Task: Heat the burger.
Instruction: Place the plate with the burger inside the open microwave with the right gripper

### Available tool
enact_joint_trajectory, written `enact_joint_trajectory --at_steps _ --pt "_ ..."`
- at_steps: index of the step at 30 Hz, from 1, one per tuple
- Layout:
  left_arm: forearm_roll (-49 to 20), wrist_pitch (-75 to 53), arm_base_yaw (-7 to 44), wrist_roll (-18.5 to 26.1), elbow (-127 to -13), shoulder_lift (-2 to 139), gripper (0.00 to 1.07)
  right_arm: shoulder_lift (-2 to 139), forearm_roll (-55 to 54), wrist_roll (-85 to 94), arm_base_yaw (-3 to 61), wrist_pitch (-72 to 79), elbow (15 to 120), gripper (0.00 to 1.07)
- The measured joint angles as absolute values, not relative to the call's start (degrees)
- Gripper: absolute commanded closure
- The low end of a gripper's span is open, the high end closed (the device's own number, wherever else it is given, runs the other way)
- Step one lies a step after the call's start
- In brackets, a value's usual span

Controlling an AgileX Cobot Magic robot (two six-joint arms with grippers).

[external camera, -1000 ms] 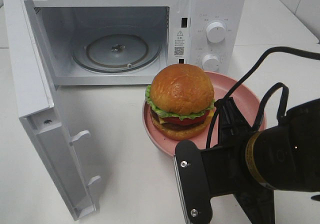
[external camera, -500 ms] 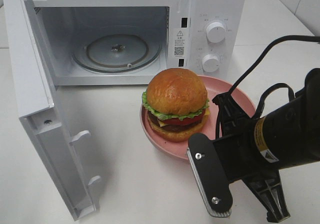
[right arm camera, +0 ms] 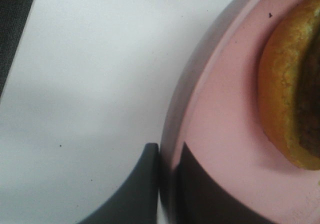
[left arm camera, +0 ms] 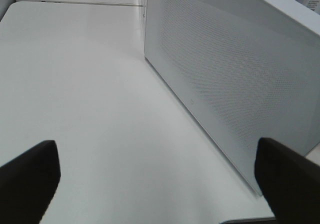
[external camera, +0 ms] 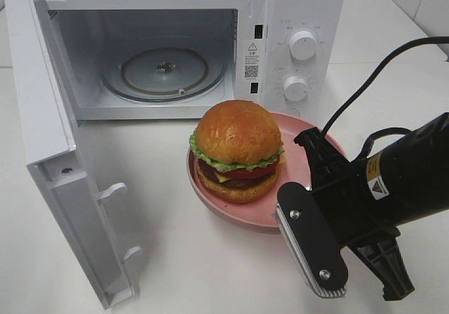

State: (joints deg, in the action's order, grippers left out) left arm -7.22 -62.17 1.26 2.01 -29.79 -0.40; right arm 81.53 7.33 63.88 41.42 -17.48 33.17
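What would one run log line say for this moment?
right gripper: shut on pink plate rim | burger: on plate, outside microwave | microwave door: open | left gripper: open, empty

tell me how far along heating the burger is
Done: the white microwave has its door open, glass turntable bare. In hand: the right gripper grips the round pink plate by its rim, the tall golden-bun burger on it, outside the oven. Left: slide it in, shut the door, start heating.

Glossy-bunned burger (external camera: 238,149) on a matt pink plate (external camera: 303,129); smooth white table (external camera: 196,258).
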Motion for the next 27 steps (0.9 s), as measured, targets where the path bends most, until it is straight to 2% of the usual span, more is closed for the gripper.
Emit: enact_joint_trajectory --at_steps 5,12,27 --pt "-7.2 -62.2 1.3 2.0 -29.8 -0.4 0.09 81.5 -2.1 75.3 38.6 -17.6 33.5 1.07" --pt "-7.2 -62.2 1.3 2.0 -29.8 -0.4 0.09 81.6 -6.6 81.0 37.1 -17.7 36.2 1.07" --pt "-7.2 -62.2 1.3 2.0 -29.8 -0.4 0.09 82.1 0.5 80.5 37.1 -18.0 40.7 1.07"
